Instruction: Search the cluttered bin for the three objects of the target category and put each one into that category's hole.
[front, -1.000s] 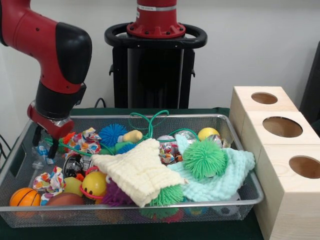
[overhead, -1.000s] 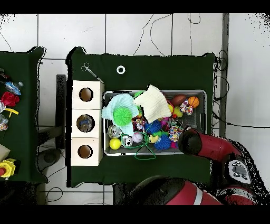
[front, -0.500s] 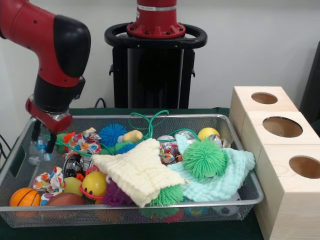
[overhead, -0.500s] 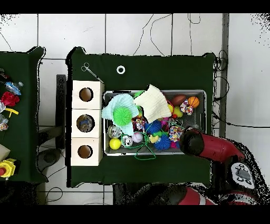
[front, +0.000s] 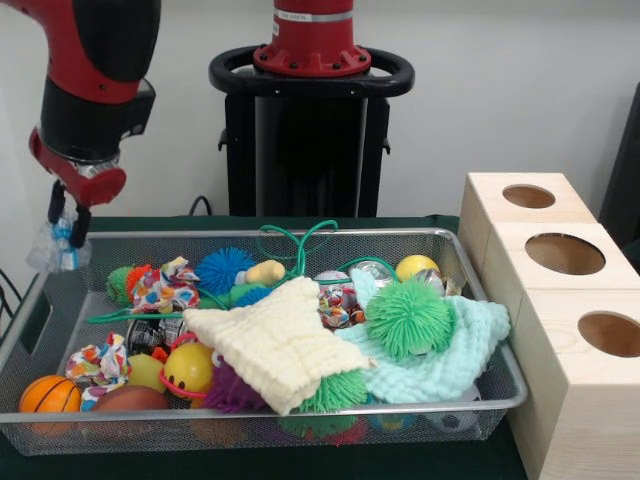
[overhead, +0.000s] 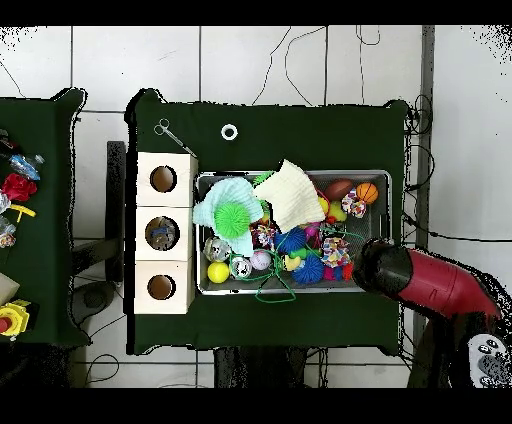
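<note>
My gripper (front: 66, 216) hangs above the left end of the wire bin (front: 300, 233), shut on a crumpled clear plastic piece with a blue band (front: 56, 250) that dangles clear of the rim. The bin is full of toys: a cream cloth (front: 275, 340), a mint cloth (front: 450, 350) with a green spiky ball (front: 408, 317) on it, a blue spiky ball (front: 224, 268), a yellow smiley ball (front: 188, 368) and an orange basketball (front: 48, 393). In the overhead view the red arm (overhead: 420, 282) hides the gripper at the bin's (overhead: 330, 172) right end.
A wooden box (front: 560, 300) with three round holes on top stands right of the bin, but left of it seen from above (overhead: 142, 232). A metal tool (overhead: 172, 135) and a white ring (overhead: 229, 131) lie on the green cloth. Toys (overhead: 15, 185) sit on a side table.
The gripper has risen out of the bin's left end, lifting the clear plastic piece with it. The green cord's loose end has moved toward the front; the bin's other contents stay put.
</note>
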